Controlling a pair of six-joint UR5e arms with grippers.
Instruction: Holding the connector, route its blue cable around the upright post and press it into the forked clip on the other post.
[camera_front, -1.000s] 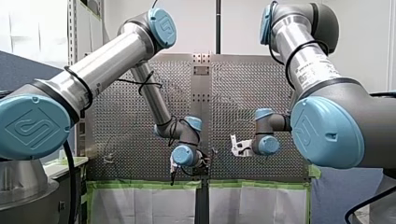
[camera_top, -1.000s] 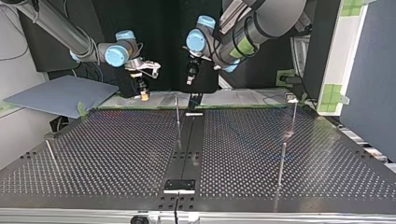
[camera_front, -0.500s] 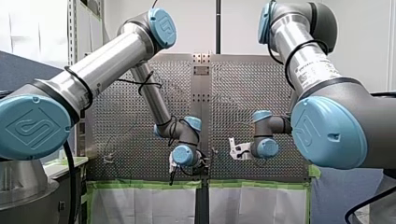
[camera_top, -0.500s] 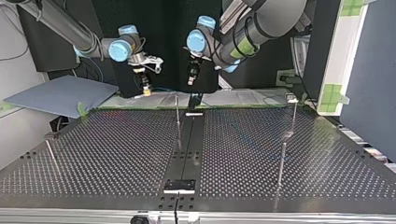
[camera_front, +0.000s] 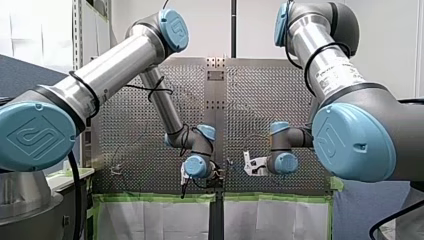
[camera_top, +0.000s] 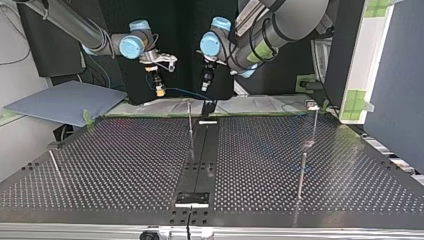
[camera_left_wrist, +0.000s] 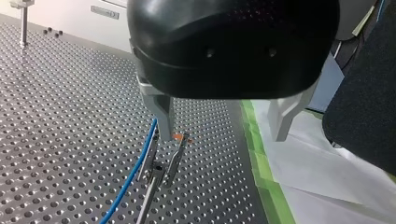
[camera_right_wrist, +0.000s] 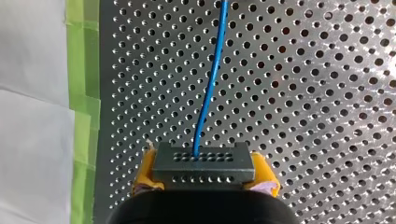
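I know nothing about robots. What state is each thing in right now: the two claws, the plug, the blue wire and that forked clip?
right gripper: shut on the connector.
connector: held in the air between yellow pads.
blue cable: attached to the connector, running out ahead of it.
left gripper: open, holding nothing, above the forked clip.
forked clip: upright; the cable seems to pass beside it, not pressed in.

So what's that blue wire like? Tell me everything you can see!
The blue cable is thin, smooth and plastic-looking. One end plugs into a hole in the dark grey connector, which my right claw pinches between yellow pads. From there it runs in a gentle curve over the holey table, passing close beside the forked clip under my open left claw.
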